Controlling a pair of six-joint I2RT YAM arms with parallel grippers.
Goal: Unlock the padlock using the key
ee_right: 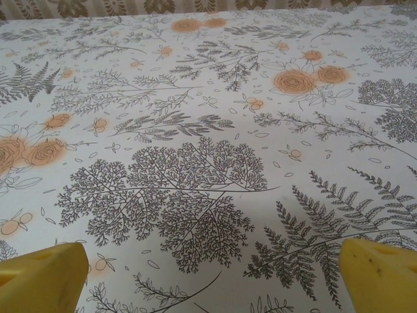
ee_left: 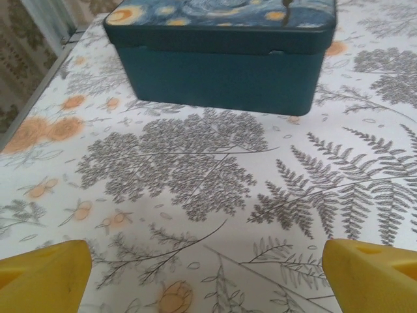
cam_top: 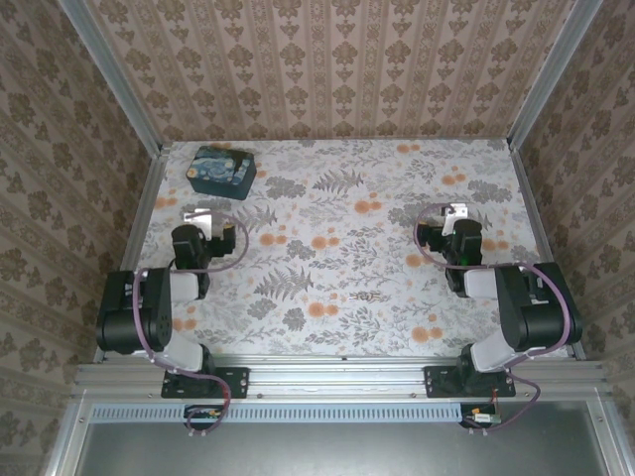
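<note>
Floral paper covers the table (cam_top: 337, 198) and the walls. Spread wide and empty, the left tool (ee_left: 207, 277) hovers facing the one blue tin (ee_left: 221, 59). The right tool (ee_right: 212, 277) is equally spread, holding nothing, over the table. Two arms sit folded low near their bases. One padlock (cam_top: 370, 296), a tiny silvery shape, lies between them, nearer the right arm. The key is too small to make out.

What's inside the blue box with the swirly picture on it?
You can't see inside. The blue tin has its lid shut, so anything in it is hidden. All you can see is the swirly lid, the plain blue sides and the flowery table under it.
</note>
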